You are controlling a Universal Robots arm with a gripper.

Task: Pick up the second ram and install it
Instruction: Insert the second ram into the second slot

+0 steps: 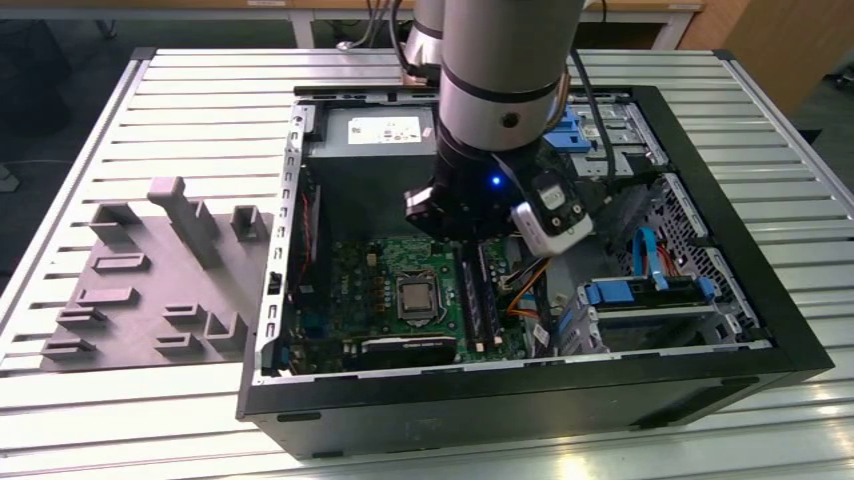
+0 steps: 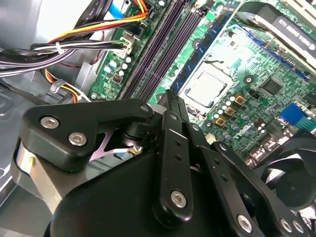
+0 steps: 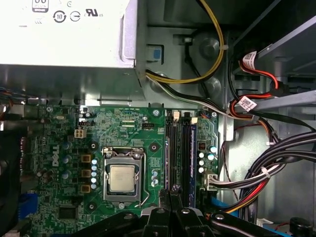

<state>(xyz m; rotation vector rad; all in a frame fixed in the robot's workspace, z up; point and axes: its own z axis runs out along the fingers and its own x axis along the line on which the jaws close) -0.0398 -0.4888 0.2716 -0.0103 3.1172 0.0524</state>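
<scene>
Hovering tool (image 3: 170,197) above green board (image 3: 128,133), memory slots (image 3: 180,148), silver processor (image 3: 122,178)

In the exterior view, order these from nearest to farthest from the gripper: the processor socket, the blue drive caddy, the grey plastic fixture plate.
1. Processor socket, just below the gripper, on the green board.
2. Blue drive caddy, toward the view's right, inside the case.
3. Grey fixture plate, outside the case, at the view's left.

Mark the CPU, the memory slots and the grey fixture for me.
CPU (image 3: 122,178): first wrist view, centre of its metal lid.
Memory slots (image 3: 178,150): first wrist view, midway along the slots.
Grey fixture (image 1: 140,275): exterior view, flat base plate.
</scene>
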